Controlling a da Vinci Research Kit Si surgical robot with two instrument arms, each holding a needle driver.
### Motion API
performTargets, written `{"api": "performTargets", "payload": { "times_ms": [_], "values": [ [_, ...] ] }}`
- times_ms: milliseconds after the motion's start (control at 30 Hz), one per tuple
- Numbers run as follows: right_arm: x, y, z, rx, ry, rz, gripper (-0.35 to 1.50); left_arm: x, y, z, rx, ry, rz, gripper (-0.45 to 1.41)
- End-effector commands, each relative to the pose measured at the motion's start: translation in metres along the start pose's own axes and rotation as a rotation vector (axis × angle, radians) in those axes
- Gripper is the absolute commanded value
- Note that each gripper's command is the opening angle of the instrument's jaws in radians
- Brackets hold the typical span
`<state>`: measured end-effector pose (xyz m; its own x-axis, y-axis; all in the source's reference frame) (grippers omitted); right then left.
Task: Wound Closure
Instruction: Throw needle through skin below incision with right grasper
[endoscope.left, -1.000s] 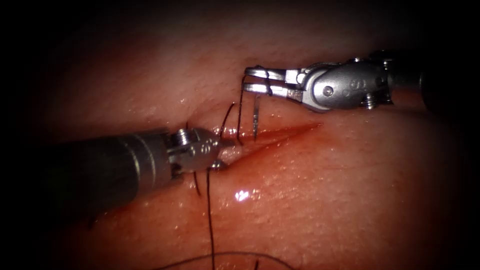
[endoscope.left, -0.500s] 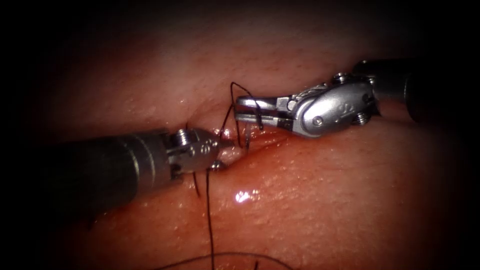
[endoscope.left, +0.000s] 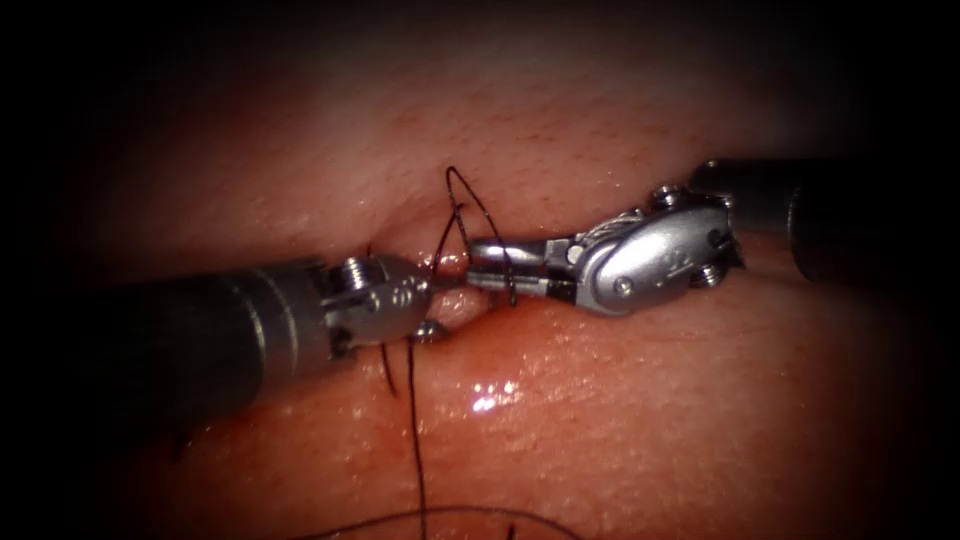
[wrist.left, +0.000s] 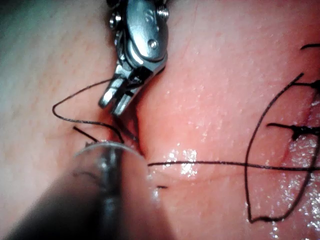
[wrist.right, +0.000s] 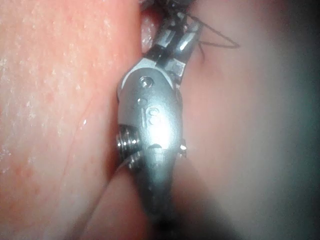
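Note:
The right tool (endoscope.left: 470, 266) lies low over the cut (endoscope.left: 478, 308) with its jaws slightly apart and nothing between them. Dark thread (endoscope.left: 456, 182) arches above it and is looped around both jaws. The left tool (endoscope.left: 448, 285) comes in from the left, its narrow tip at the cut almost touching the right tool's tip. Its jaws look shut on the thread where the loop comes down. In the left wrist view the right tool (wrist.left: 112, 104) hovers just beyond the left tool's tip, with a thread loop (wrist.left: 60, 112) beside it. I cannot tell where the needle lies.
A long strand of thread (endoscope.left: 415, 430) runs from the left tool's wrist toward the near edge of the tissue (endoscope.left: 640, 420). Earlier stitches with knots (wrist.left: 300, 131) and a slack thread (wrist.left: 210, 165) lie across the tissue. Wet red fluid glistens near the cut (endoscope.left: 490, 395).
The right tool has come down and to the left, from above the cut to the left tool's tip, carrying the thread wraps on its jaws. The left tool has stayed in place.

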<state>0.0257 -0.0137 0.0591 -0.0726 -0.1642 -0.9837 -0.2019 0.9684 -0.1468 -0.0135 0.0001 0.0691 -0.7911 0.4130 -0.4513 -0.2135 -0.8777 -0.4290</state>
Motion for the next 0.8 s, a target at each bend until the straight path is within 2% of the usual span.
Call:
{"api": "performTargets", "payload": {
  "times_ms": [33,200,367,467,533,667,800],
  "values": [
    [-0.0005,0.0002,0.0007,0.006,-0.001,0.012,-0.35,0.0005,-0.0004,0.0005,0.005,0.009,-0.003,0.59],
    [-0.0007,-0.0003,0.0007,0.019,-0.008,0.065,-0.35,0.0015,-0.0002,-0.0005,0.024,0.056,-0.022,0.61],
    [-0.001,0.0,0.0007,0.019,-0.02,0.113,-0.35,0.0028,-0.0001,-0.0025,0.073,0.161,-0.011,0.59],
    [-0.0014,0.0006,0.0006,0.03,-0.046,0.161,-0.35,0.0045,0.0013,-0.0053,0.135,0.255,-0.004,0.52],
    [-0.0016,0.0009,0.0005,0.032,-0.061,0.185,-0.35,0.0052,0.0024,-0.0068,0.163,0.285,0.002,0.51],
    [-0.002,0.0018,0.0004,0.042,-0.086,0.237,-0.35,0.0059,0.0051,-0.0086,0.196,0.3,-0.009,0.37],
    [-0.0022,0.003,0.0004,0.043,-0.099,0.304,-0.35,0.0061,0.0076,-0.0083,0.216,0.288,0.001,0.17]
  ]
}}
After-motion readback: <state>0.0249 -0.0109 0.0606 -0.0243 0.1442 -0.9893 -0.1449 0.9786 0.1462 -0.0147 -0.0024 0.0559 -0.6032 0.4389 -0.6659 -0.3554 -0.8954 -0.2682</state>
